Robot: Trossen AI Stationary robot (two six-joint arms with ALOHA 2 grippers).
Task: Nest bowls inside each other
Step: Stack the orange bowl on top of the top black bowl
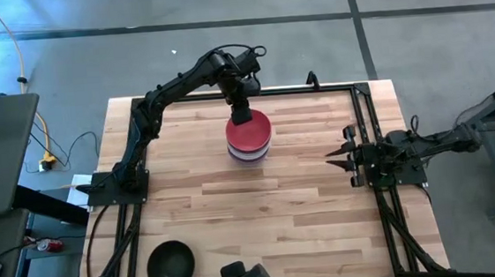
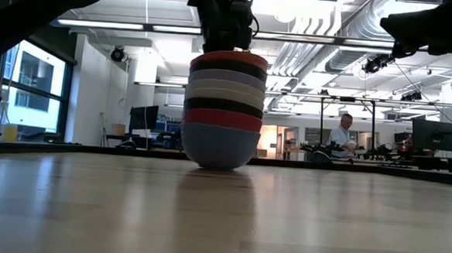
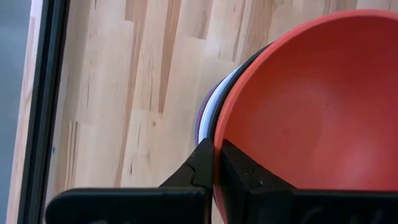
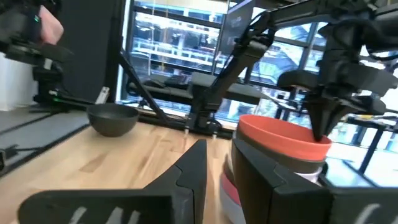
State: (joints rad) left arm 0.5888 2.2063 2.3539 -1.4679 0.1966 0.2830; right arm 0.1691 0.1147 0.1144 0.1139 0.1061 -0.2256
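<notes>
A stack of nested bowls (image 1: 249, 140) stands at the table's far middle. Its blue bottom bowl (image 2: 219, 145) rests on the wood and a red bowl (image 3: 311, 99) lies on top. My left gripper (image 1: 242, 116) reaches down at the stack's far side, shut on the red bowl. A lone black bowl (image 1: 170, 263) sits upright near the front left corner. My right gripper (image 1: 330, 156) hangs by the table's right edge, level, pointing at the stack. It is open and has nothing between its fingers. My left gripper pinches the red bowl's rim (image 3: 219, 134) on its far side, one finger (image 3: 239, 167) inside the bowl and the other (image 3: 200, 165) outside. The fingers come from above, pointing steeply down. The red bowl sits nested in the top of the stack (image 2: 226, 64).
Black frame rails run along the table's far (image 1: 314, 86) and right (image 1: 366, 120) edges. Bare wood lies between the stack and the black bowl (image 4: 113, 118). A person (image 2: 342, 136) sits far off in the room behind the table.
</notes>
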